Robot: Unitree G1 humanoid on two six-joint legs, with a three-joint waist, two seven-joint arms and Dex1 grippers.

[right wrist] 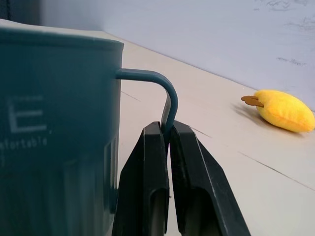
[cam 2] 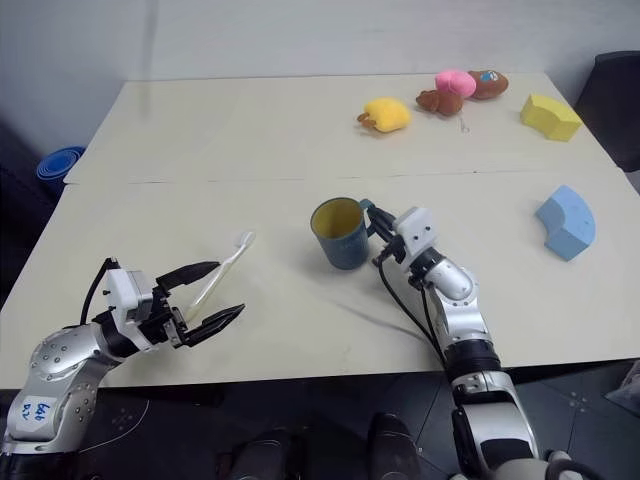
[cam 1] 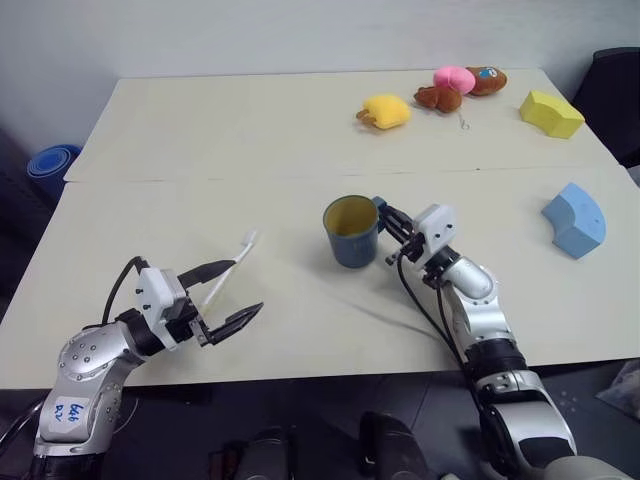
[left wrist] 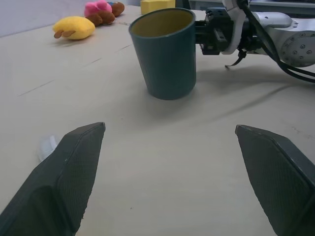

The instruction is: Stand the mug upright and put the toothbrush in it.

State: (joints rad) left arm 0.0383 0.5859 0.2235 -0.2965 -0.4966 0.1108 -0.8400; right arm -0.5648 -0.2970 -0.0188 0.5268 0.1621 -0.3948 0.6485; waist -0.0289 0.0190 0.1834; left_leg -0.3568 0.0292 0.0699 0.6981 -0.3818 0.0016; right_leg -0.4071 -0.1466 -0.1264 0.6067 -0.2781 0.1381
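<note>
right gripper (right wrist: 167, 142): pinched shut on the mug (cam 1: 351, 231) handle
left gripper (cam 1: 232, 292): wide open, empty
risk: letting go sloppily tips it; toothbrush (cam 1: 228, 267) rolls when grabbed

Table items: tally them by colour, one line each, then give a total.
Yellow: 2, plush toy, foam block
Blue: 2, mug, foam block
Pink: 1, plush toy
Brown: 2, plush toys
White: 1, toothbrush
Total: 8
</note>
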